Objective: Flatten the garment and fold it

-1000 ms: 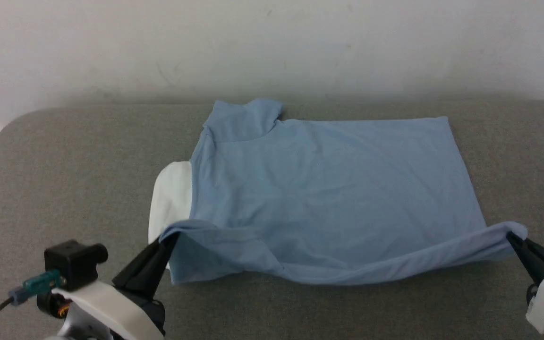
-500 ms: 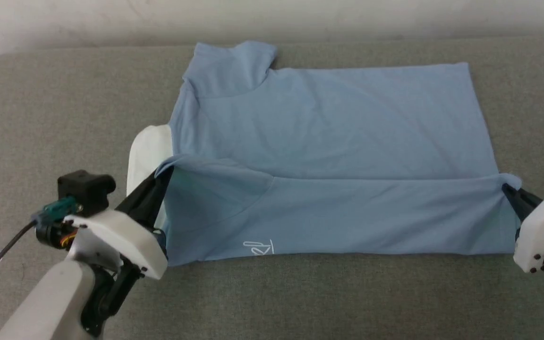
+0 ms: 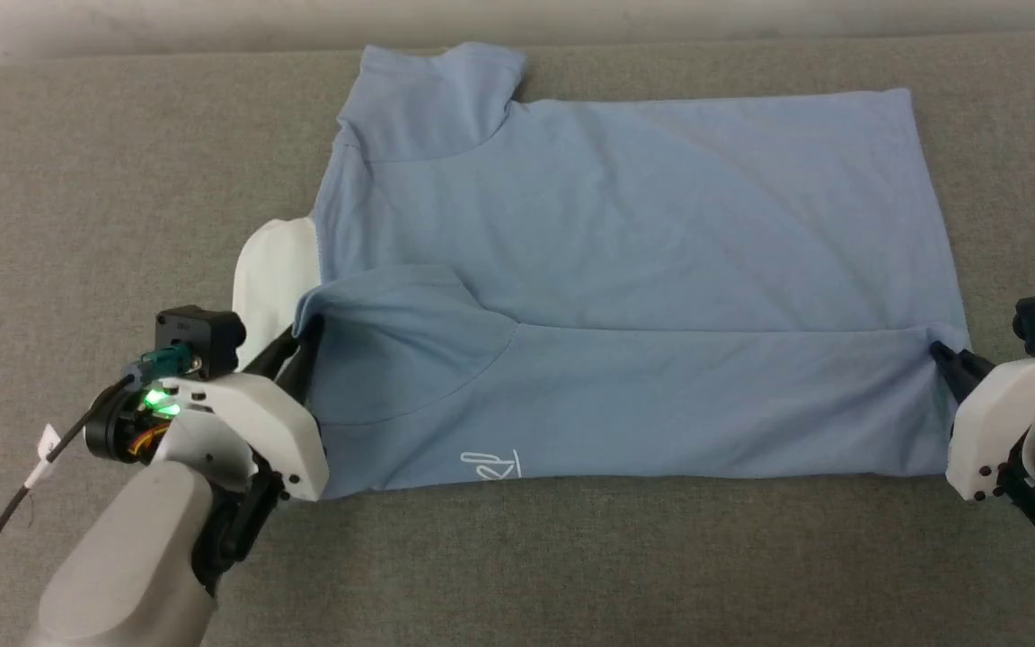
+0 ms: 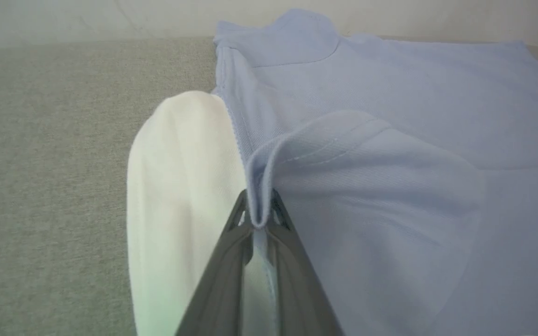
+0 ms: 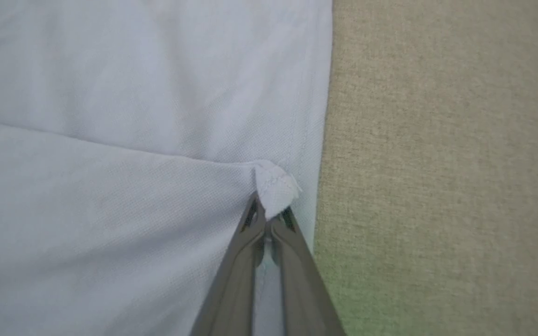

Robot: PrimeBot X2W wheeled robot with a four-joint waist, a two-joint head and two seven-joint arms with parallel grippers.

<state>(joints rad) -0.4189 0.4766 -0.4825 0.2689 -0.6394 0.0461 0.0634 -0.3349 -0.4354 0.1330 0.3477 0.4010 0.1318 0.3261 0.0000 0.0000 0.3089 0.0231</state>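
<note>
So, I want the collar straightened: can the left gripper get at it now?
Likely not yet: the left gripper is shut on the garment; the collar lies uncovered just beside it.

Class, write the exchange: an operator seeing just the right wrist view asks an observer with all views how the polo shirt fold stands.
Operator: What about the other arm?
Observer: The left gripper is shut on the garment, beside the white collar.
Operator: How far over does the fold reach?
Observer: The folded flap ends about midway across the garment.
Operator: Anything uncovered?
Observer: The far sleeve lies flat, uncovered.
</note>
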